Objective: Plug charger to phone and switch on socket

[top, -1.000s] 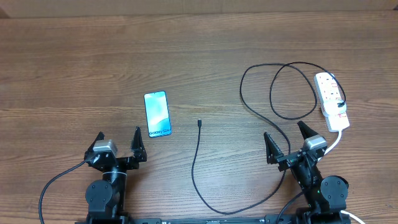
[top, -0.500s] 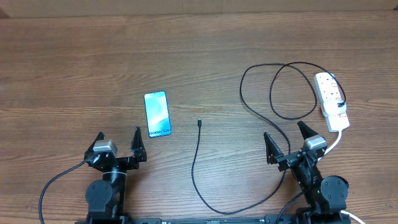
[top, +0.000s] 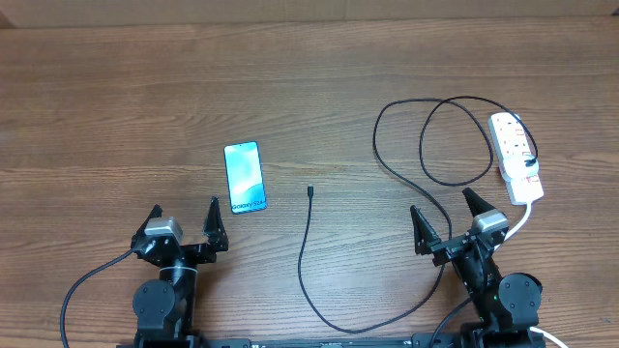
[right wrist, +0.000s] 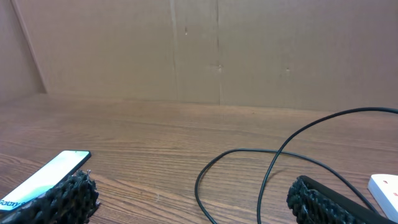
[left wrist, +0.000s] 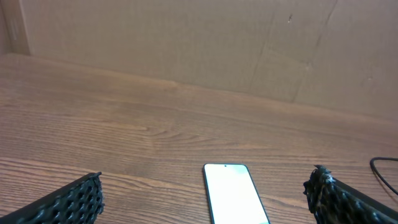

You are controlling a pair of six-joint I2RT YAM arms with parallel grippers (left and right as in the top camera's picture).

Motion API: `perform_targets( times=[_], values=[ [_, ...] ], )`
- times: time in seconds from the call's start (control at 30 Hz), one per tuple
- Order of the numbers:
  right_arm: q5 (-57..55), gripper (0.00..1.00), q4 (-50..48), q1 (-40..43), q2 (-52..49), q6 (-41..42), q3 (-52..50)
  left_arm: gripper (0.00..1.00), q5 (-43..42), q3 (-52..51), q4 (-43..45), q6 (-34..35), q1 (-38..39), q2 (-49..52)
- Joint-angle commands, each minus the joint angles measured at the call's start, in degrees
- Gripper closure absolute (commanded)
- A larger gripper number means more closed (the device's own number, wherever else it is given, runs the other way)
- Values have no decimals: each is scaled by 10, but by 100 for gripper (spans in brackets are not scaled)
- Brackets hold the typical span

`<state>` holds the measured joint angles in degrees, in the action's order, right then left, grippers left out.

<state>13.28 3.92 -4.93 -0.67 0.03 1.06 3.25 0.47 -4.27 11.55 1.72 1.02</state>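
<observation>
From above, both arms sit at the near edge of the desk (top: pixel 145 97) with nothing taken up: the left claw (top: pixel 185 207) is spread wide and empty just short of the phone (top: pixel 245 177), and the right claw (top: pixel 442 203) is equally wide and empty, near the socket (top: pixel 515 157). The charger (top: pixel 302 261) loops from the socket side round to its plug tip (top: pixel 309 191), which lies just right of the phone and apart from it. The step in hand looks like fetching that tip. It is best pinched just behind the tip, so that the end stays stiff and lines up with the phone's near edge while the other claw steadies the phone. Whether the charger's far end is seated in the socket is too small to tell, and the red switches are mere specks. In the left wrist view, the left claw (left wrist: pixel 206 174) gapes around the phone (left wrist: pixel 235 200), whose near edge is cut off, so its port is unseen; only a bit of charger (left wrist: pixel 384 165) shows. In the right wrist view, the right claw (right wrist: pixel 193 180) is open. The phone (right wrist: pixel 50 175) shows on the left, charger (right wrist: pixel 273 158) loops lie ahead, and a socket (right wrist: pixel 385 186) corner is clipped at the right. The tip is out of view.
</observation>
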Motion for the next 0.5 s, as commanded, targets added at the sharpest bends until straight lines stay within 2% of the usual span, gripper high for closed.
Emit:
perform_targets(
  times=[0.0, 0.23, 0.47],
  values=[
    [-1, 0, -4, -2, 3, 2, -6, 0, -3, -2, 2, -7, -5, -5],
    [-1, 0, -4, -2, 3, 2, -6, 0, -3, -2, 5, 3, -5, -5],
    [-1, 0, -4, -2, 3, 2, -6, 0, -2, -2, 67, 2, -5, -5]
  ],
)
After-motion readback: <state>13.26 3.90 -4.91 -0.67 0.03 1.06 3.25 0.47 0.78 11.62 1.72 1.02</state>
